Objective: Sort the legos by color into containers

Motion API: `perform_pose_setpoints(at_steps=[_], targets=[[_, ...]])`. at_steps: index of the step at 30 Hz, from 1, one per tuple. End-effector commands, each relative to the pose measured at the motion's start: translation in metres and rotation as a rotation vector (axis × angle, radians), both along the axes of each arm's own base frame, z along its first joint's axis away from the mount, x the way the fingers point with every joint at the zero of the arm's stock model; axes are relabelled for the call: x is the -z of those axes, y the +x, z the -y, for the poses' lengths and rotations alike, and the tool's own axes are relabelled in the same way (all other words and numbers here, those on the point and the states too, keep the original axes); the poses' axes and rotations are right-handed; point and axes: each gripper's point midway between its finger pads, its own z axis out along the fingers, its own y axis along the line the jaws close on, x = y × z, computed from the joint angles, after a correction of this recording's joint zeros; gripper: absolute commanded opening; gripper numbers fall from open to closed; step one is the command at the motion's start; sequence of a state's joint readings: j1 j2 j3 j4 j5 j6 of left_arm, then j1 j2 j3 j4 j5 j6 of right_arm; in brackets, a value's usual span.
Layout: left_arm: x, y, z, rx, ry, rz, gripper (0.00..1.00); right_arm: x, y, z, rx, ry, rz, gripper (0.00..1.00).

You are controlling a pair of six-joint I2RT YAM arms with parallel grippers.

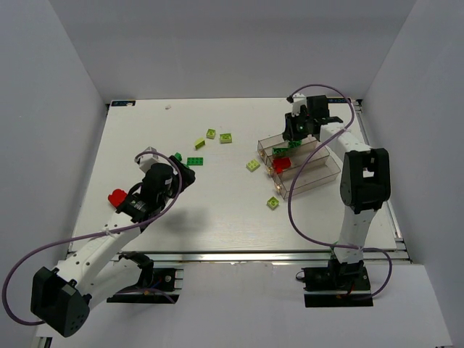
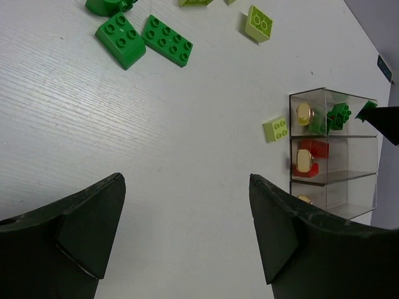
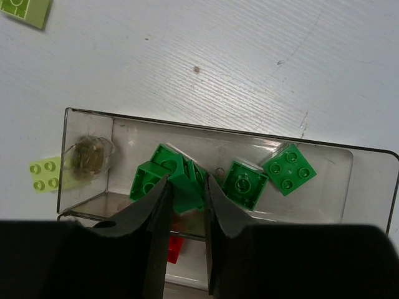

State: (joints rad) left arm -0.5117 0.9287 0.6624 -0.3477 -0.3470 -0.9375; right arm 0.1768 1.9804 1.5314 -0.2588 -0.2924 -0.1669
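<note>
The three joined clear bins stand at the right of the table. My right gripper is shut on a dark green brick over the far bin, which holds three more dark green bricks. A red brick lies in the middle bin. My left gripper is open and empty above bare table. Ahead of it lie two dark green bricks and lime bricks. A lime brick lies beside the bins.
A red brick lies at the table's left, beside my left arm. Another lime brick lies in front of the bins. White walls enclose the table on three sides.
</note>
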Motion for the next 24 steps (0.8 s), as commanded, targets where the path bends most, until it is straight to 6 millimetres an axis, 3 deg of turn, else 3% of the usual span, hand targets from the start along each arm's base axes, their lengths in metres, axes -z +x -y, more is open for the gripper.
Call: perform_pose_setpoints(at_steps=[1,8,17,24], targets=[[-0.002,0.002,0.000,-0.003,-0.016,0.006,0.90,-0.008,0.013,0.000,-0.002,-0.002,0.039,0.25],[-0.002,0.006,0.000,-0.001,-0.007,-0.002,0.90,-0.002,0.012,0.001,-0.008,-0.006,0.025,0.38],[-0.004,0.018,-0.005,-0.002,0.029,-0.024,0.90,-0.010,0.008,-0.001,-0.031,0.003,0.034,0.44],[-0.007,0.034,-0.017,-0.023,0.064,-0.062,0.91,-0.051,-0.003,-0.007,-0.121,0.009,0.138,0.48]])
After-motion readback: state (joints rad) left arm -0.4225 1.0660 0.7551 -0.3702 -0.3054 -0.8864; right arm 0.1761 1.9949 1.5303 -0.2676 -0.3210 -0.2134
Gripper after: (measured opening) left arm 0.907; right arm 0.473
